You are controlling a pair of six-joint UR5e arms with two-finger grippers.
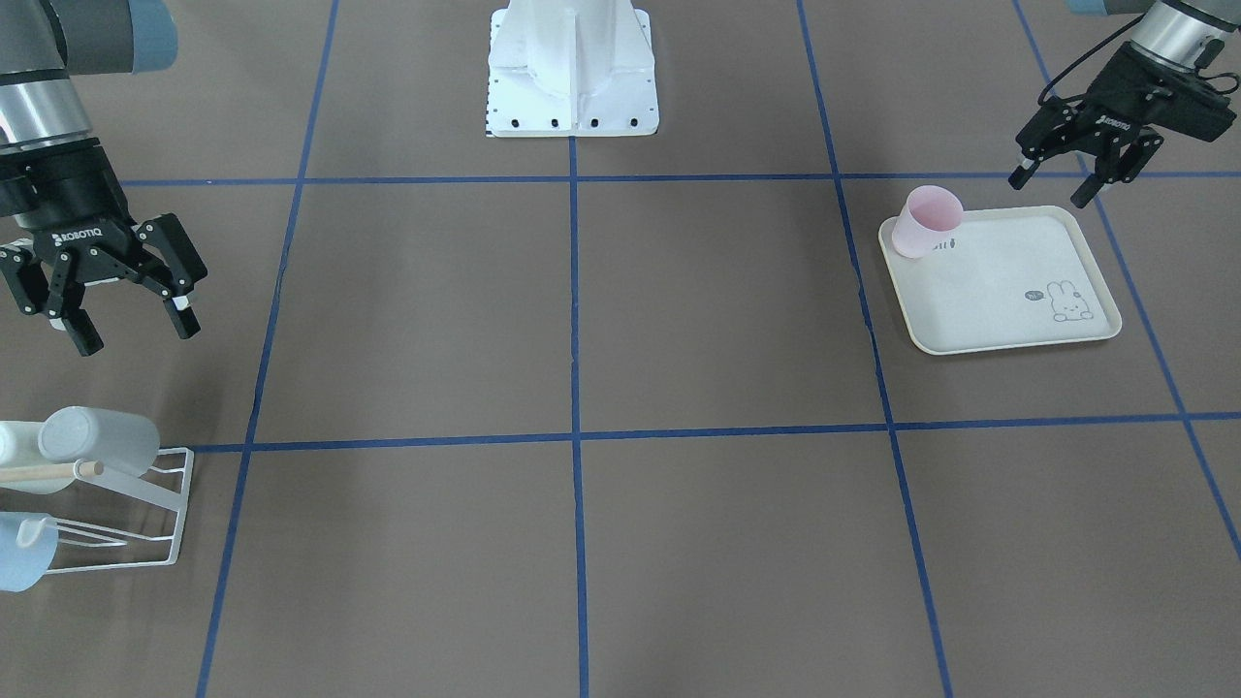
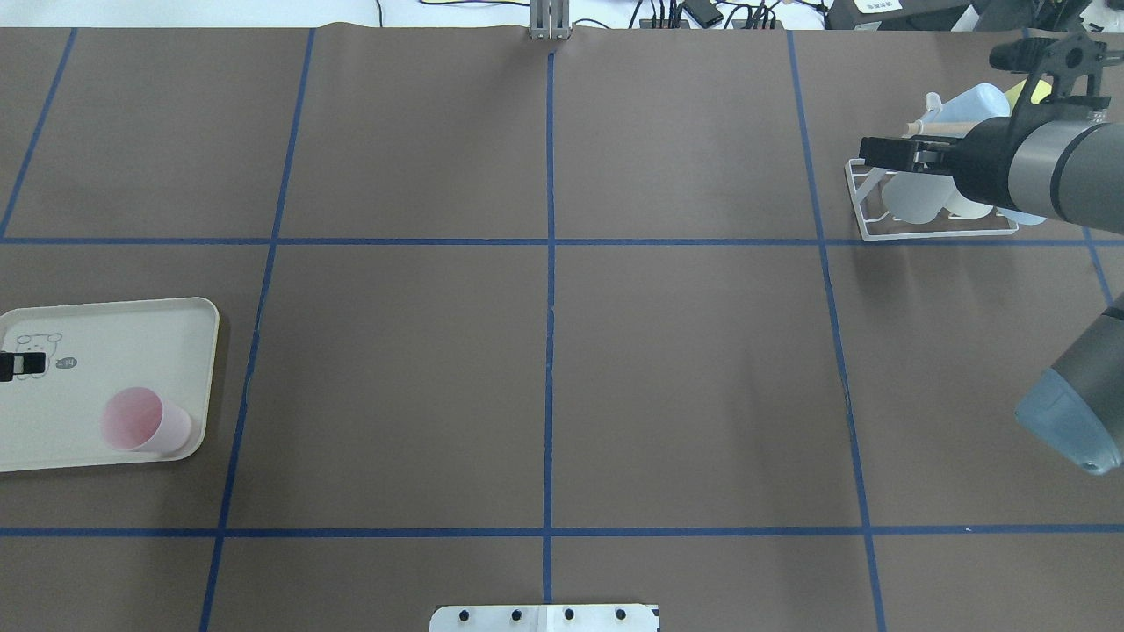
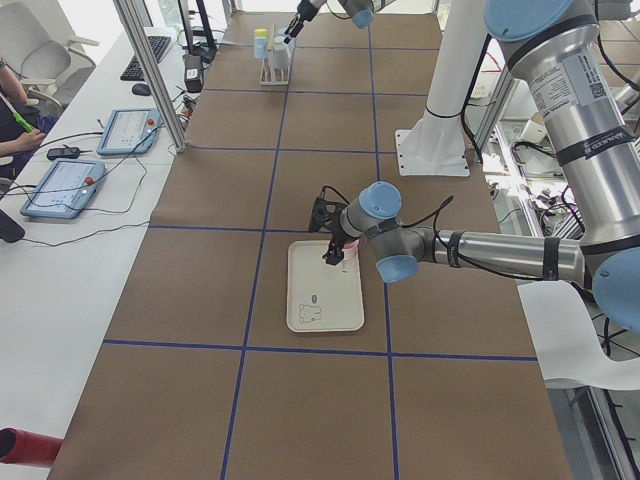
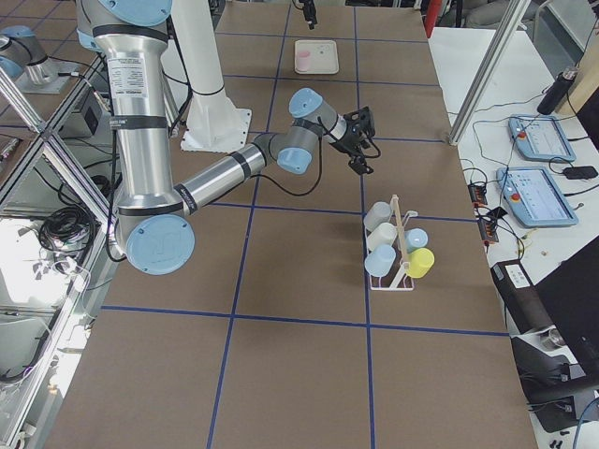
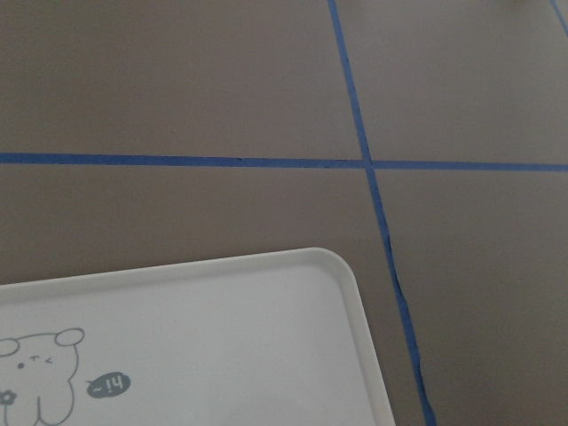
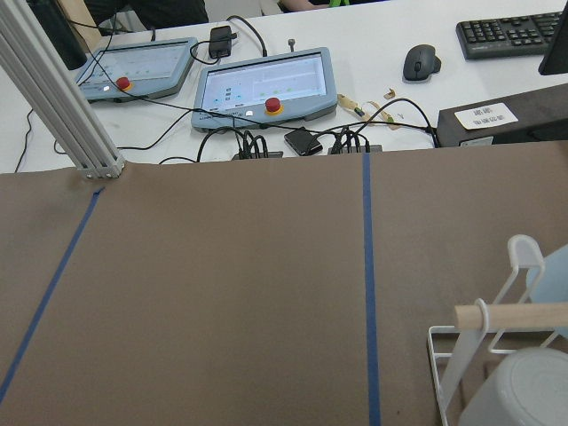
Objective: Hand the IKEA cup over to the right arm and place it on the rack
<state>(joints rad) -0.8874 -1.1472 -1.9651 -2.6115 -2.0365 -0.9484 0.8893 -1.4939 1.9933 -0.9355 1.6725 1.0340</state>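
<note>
The pink IKEA cup (image 1: 926,221) stands mouth up in a corner of the cream rabbit-print tray (image 1: 1008,301); it also shows in the overhead view (image 2: 145,423). My left gripper (image 1: 1052,189) is open and empty, hovering over the tray's far edge, apart from the cup. The white wire rack (image 1: 160,509) with its wooden rod (image 1: 48,472) stands at the table's other end and holds several cups. My right gripper (image 1: 138,334) is open and empty, hovering just beside the rack (image 2: 931,230).
The rack holds white, pale blue and yellow cups (image 4: 393,243). The robot base (image 1: 572,68) stands at the table's middle back edge. Operator pendants and cables (image 6: 262,84) lie on a side desk beyond the rack.
</note>
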